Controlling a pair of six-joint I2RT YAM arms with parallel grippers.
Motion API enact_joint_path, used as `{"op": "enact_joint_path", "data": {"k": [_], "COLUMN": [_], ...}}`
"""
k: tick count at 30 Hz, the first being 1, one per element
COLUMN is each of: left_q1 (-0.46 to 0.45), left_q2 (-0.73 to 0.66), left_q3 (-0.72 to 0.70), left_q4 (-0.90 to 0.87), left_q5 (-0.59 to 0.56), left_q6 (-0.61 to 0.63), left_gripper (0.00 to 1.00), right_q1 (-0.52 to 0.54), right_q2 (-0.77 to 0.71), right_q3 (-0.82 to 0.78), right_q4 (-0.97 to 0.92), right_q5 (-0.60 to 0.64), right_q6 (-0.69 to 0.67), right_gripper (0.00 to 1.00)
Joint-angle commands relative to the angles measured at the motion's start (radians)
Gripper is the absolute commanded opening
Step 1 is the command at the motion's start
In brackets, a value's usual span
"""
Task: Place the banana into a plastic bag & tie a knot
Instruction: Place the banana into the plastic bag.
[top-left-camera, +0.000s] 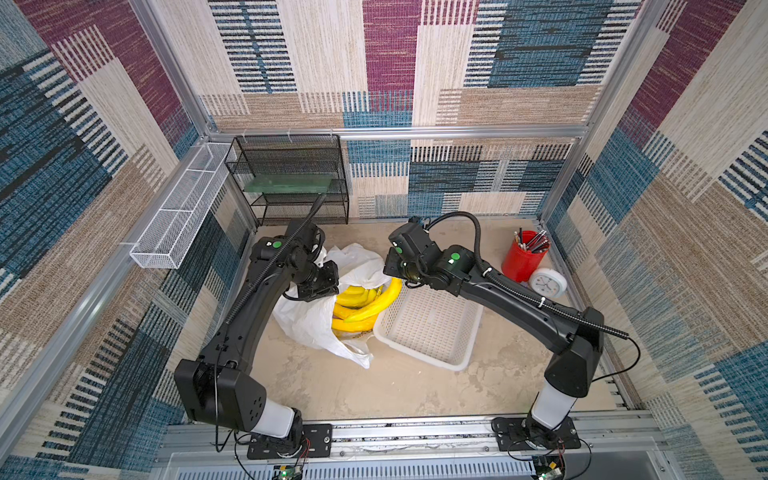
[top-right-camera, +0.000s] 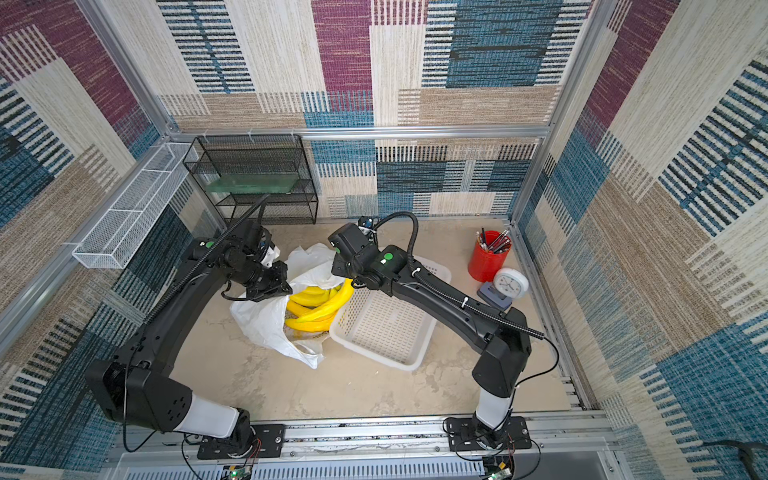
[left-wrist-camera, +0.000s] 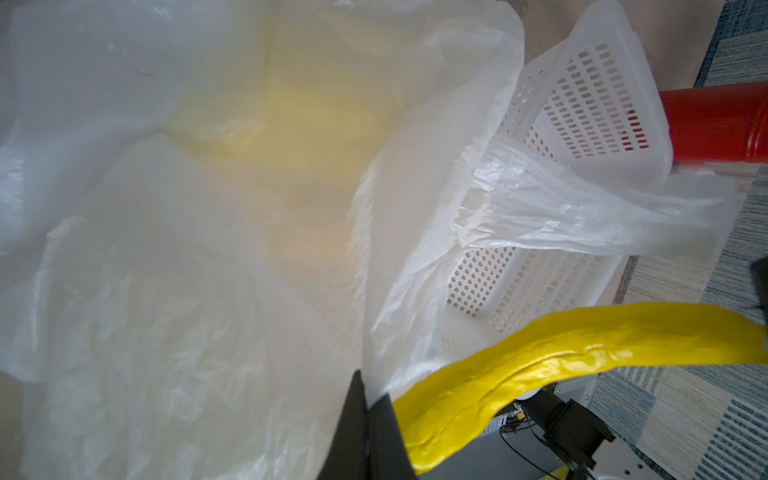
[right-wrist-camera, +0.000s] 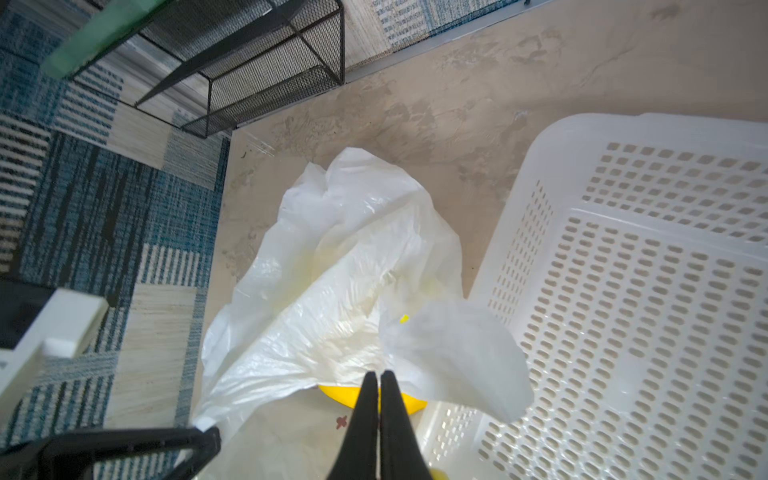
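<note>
The plastic bag (top-left-camera: 307, 324) (top-right-camera: 262, 324) lies crumpled and open on the floor between my arms. A yellow banana bunch (top-left-camera: 365, 307) (top-right-camera: 320, 307) rests inside its mouth. In the left wrist view my left gripper (left-wrist-camera: 374, 395) is shut, pinching the bag's rim (left-wrist-camera: 415, 249), with a banana (left-wrist-camera: 540, 365) right beside it. My right gripper (right-wrist-camera: 378, 374) is shut on the end of a raised banana, over the bag's mouth and the basket's edge. No knot is in view.
A white perforated basket (top-left-camera: 415, 357) (right-wrist-camera: 540, 166) touches the bag on the right. A red pencil cup (top-left-camera: 521, 262) and a small clock (top-left-camera: 548, 282) stand at the back right. A black mesh rack (top-left-camera: 291, 178) is at the back left, and a white wire tray (top-left-camera: 178, 216) hangs on the left wall.
</note>
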Motion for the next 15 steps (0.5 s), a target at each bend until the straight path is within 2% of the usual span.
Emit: {"op": "enact_joint_path", "data": {"k": [1, 10, 15], "left_q1": [0.000, -0.001, -0.001], "left_q2": [0.019, 0.097, 0.120], "left_q3": [0.025, 0.143, 0.164], "left_q4": [-0.010, -0.010, -0.011], "left_q5": [0.015, 0.031, 0.025], "left_q6": [-0.038, -0.117, -0.125], "left_gripper": [0.00, 0.00, 0.00], "right_q1": [0.006, 0.048, 0.052], "right_q2": [0.040, 0.190, 0.232], "right_q3": [0.017, 0.068, 0.056], "right_q4": [0.124, 0.176, 0.261], "right_q5": [-0.014, 0.008, -0.080], "right_q6": [0.142, 0.298, 0.328], "right_gripper": [0.00, 0.00, 0.01]}}
